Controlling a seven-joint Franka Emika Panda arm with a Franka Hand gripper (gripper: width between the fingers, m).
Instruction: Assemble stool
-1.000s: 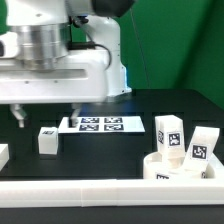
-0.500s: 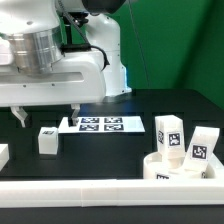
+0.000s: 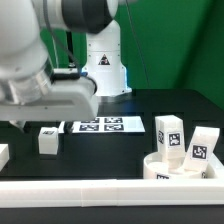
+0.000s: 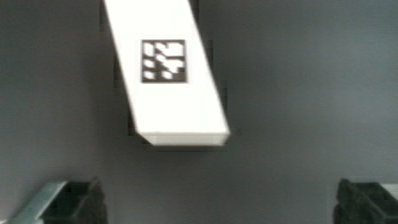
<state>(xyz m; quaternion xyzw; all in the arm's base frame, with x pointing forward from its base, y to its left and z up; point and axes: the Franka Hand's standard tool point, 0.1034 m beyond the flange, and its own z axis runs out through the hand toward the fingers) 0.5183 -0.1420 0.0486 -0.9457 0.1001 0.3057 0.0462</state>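
One black-and-white tag (image 4: 164,58) (pattern only) on leg (image 4: 183,105); gripper (image 4: 215,198) agape

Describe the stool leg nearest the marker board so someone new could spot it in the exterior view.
Find the marker board, the flat tagged sheet at centre. Just past its end toward the exterior view's left lies a long white stool leg, end-on, tag on top. Unlike the two legs by the seat disc on the exterior view's right, it lies apart.
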